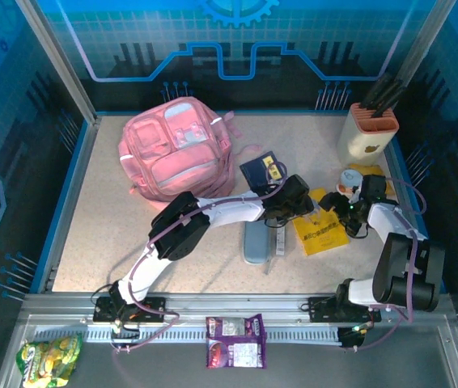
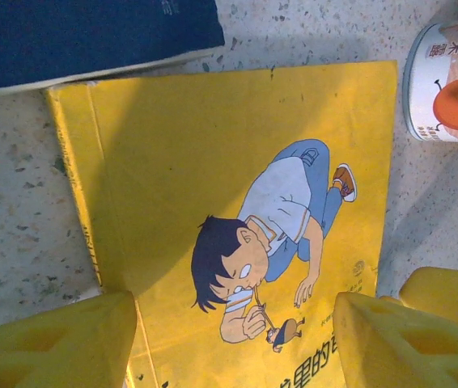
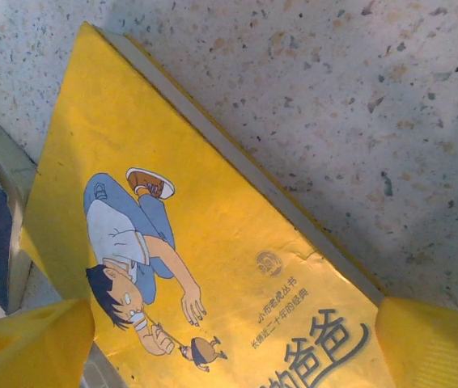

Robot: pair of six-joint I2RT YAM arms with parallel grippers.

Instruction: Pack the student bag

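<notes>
Student bag (image 1: 174,153): pink, lying flat near the far edge of the tabletop, left of centre, zip pockets facing up, well apart from both grippers

Yellow book (image 1: 321,230) (image 2: 237,210) (image 3: 213,267): flat on the tabletop right of centre, cover up, with a cartoon boy in blue trousers and printed characters

Left gripper (image 1: 298,202) (image 2: 233,347): hanging over the yellow book from its left side, partly open, yellow fingers (image 2: 59,343) set apart above the cover, nothing between them

Right gripper (image 1: 344,206) (image 3: 233,347): over the same book from the right, spread open, holding nothing

Dark blue book (image 1: 261,171) (image 2: 83,32): just beside the yellow book, on its far side

Grey pencil case (image 1: 256,242): left of the yellow book, toward the near edge

White printed can (image 1: 350,179) (image 2: 447,81): near the yellow book's far right corner

Cream holder (image 1: 368,129) with dark handles: far right corner of the tabletop

Purple packet (image 1: 235,341) and green packet (image 1: 49,358): on the metal ledge before the near edge
</notes>
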